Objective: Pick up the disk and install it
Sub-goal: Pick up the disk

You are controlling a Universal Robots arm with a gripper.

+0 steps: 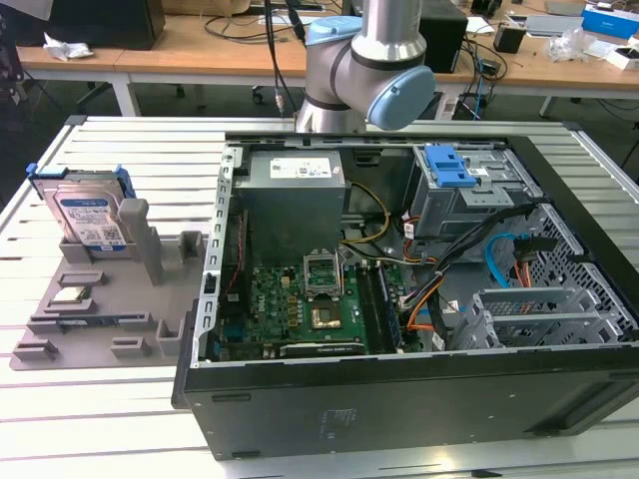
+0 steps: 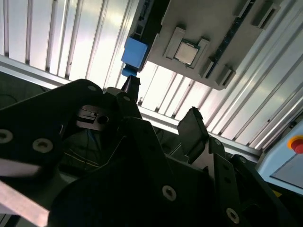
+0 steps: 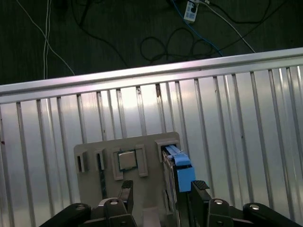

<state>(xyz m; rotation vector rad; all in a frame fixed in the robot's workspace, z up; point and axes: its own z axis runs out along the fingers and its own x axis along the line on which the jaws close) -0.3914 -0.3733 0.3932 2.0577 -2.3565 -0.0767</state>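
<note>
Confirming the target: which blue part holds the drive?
The blue frame on the grey tray, clipped around the disk; the blue latch tops the metal cage.

In the exterior view the top edge cuts off the arm [image 1: 364,70], and the grey tray [image 1: 100,304] hides the bottom edge of the disk [image 1: 88,215]. In the second wrist view the gripper [image 2: 161,97] covers most of the disk, leaving one blue corner in sight
</note>
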